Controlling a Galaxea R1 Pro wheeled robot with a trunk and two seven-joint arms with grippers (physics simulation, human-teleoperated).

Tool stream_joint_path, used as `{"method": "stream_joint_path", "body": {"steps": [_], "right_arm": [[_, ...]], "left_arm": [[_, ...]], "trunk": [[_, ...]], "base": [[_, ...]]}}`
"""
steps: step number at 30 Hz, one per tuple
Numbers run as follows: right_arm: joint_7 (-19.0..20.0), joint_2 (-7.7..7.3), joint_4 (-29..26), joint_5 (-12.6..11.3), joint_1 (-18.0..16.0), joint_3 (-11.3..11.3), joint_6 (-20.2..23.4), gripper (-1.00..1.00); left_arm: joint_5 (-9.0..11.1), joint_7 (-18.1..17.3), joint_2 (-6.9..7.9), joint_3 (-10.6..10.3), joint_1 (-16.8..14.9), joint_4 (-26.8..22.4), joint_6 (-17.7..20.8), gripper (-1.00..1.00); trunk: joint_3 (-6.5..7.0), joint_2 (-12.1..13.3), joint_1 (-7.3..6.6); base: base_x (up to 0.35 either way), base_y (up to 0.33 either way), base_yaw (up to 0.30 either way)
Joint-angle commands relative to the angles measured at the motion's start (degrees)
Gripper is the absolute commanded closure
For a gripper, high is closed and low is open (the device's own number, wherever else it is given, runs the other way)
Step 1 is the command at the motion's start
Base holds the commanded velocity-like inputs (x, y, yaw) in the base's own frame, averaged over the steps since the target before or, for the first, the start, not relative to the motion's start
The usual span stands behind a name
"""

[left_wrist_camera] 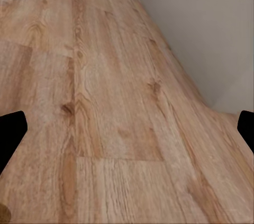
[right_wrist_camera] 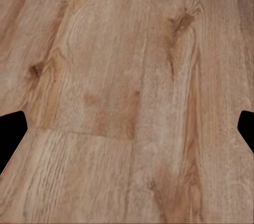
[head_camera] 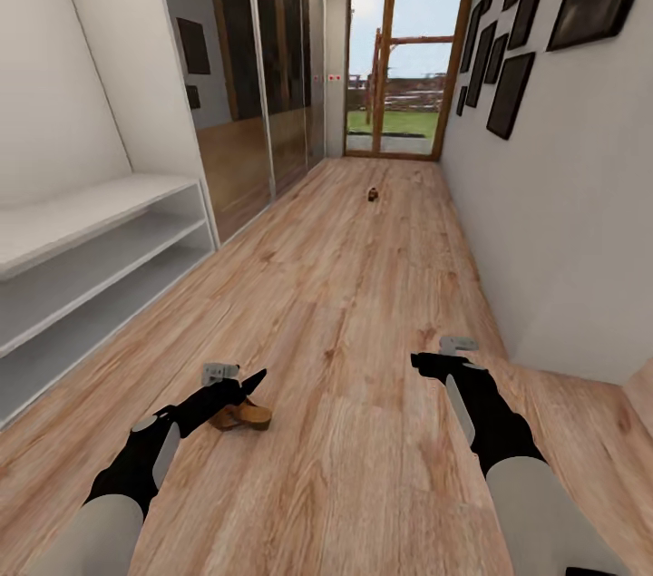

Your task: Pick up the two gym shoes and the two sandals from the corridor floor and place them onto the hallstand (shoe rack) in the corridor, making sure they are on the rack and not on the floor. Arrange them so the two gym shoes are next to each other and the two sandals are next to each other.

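Sandal (head_camera: 240,414) lies on the wood floor (head_camera: 363,304), just under my left claw (head_camera: 238,381). Both claws look wide and hold nothing; right claw (head_camera: 433,362) hangs well apart. I think it is light and bendy, so I'd pinch its strap.

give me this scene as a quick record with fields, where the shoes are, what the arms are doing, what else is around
setting: corridor, wood plank floor
near shoe: brown sandal on the floor, partly behind the left gripper
far shoe: small dark item on the floor near the glass door, too small to identify
left gripper: open, empty, above the floor
right gripper: open, empty
shelving: low white two-tier unit along the left wall
right wall: dark picture frames
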Motion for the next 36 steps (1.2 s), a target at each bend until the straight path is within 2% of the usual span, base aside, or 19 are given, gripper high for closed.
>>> {"method": "stream_joint_path", "body": {"steps": [1, 36], "right_arm": [[-0.01, 0.05, -0.1, 0.19, -0.01, -0.13, 0.3, -1.0], [-0.01, 0.05, -0.1, 0.19, -0.01, -0.17, 0.3, -1.0]], "left_arm": [[-0.16, -0.33, -0.04, 0.22, -0.03, 0.02, 0.05, -1.0], [-0.16, -0.33, -0.04, 0.22, -0.07, 0.02, 0.06, -1.0]], "trunk": [[-0.05, -0.02, 0.01], [-0.05, -0.02, 0.01]], "base": [[0.242, -0.209, 0.297], [0.231, -0.211, 0.297]]}}
